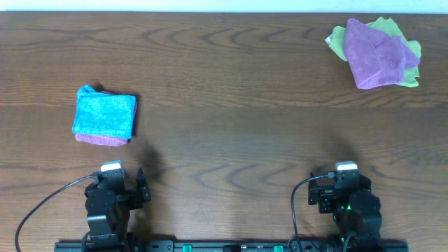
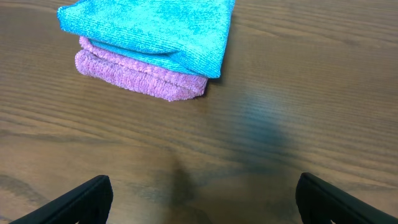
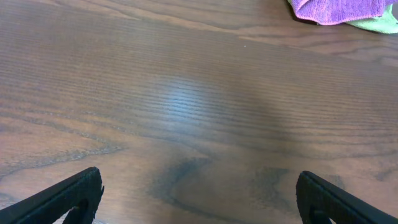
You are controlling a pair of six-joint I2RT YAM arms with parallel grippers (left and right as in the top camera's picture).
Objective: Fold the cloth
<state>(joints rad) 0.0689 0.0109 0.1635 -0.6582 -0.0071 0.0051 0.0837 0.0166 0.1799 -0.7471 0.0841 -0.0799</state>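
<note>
Lying folded at the overhead frame's left, the cloth (image 1: 105,115) tops a pink cloth (image 2: 137,78); left gripper (image 2: 202,199) and right gripper (image 3: 199,199) gape, empty.

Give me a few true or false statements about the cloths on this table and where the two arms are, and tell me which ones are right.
1. The bright turquoise terry cloth lies folded on top of a folded pinkish-purple cloth. True.
2. The left tool is shut on the turquoise cloth. False: it is open, holds nothing and is apart from the cloth.
3. A crumpled purple cloth lies over a lime-green cloth at the table's far right. True.
4. The right tool touches the purple pile. False: it is open above the bare wooden table, well short of that pile.
</note>
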